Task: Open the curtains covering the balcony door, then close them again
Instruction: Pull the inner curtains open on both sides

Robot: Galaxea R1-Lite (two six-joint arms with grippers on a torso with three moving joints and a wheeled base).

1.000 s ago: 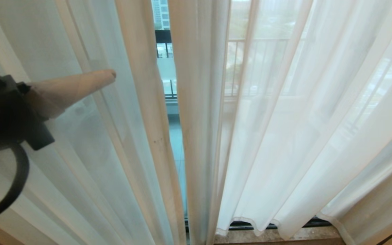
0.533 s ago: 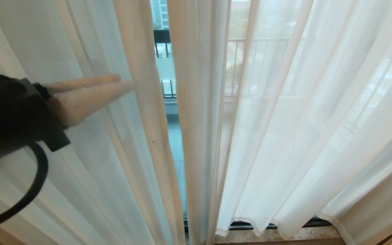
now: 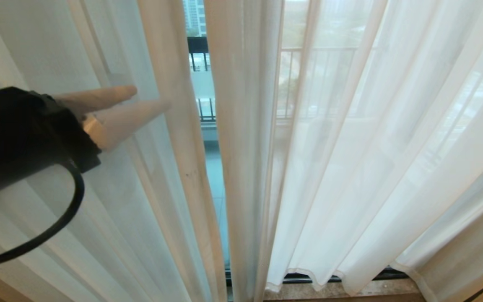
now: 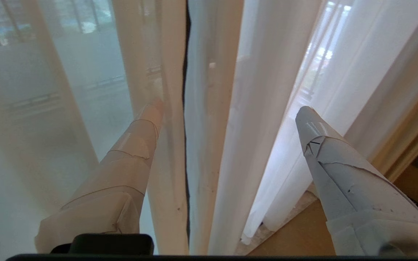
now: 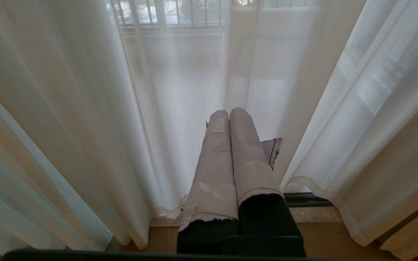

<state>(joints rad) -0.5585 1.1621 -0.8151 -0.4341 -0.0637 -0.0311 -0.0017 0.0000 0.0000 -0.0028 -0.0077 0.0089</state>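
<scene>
The curtains hang almost closed as a left panel [image 3: 111,176] and a right panel [image 3: 350,167], with a narrow slit between them. My left gripper [image 3: 148,97] is open at the left panel's inner edge. In the left wrist view, folds of curtain [image 4: 223,145] hang loose between its taped fingers [image 4: 136,141], and the gripper [image 4: 229,110] pinches none of them. The balcony door is mostly hidden behind the fabric; only its dark bottom track [image 3: 304,277] shows. My right gripper [image 5: 229,112] is shut and empty, low in front of the curtain hem [image 5: 314,183], out of the head view.
A black balcony railing [image 3: 197,44] and outdoor floor show through the slit. A stone sill [image 3: 371,289] and wooden floor [image 4: 303,235] run below the hem. My left arm's black cable [image 3: 57,226] loops down at the left.
My left gripper has gone from shut to open, and the arm has shifted a little right toward the left panel's inner edge. The right gripper has not moved.
</scene>
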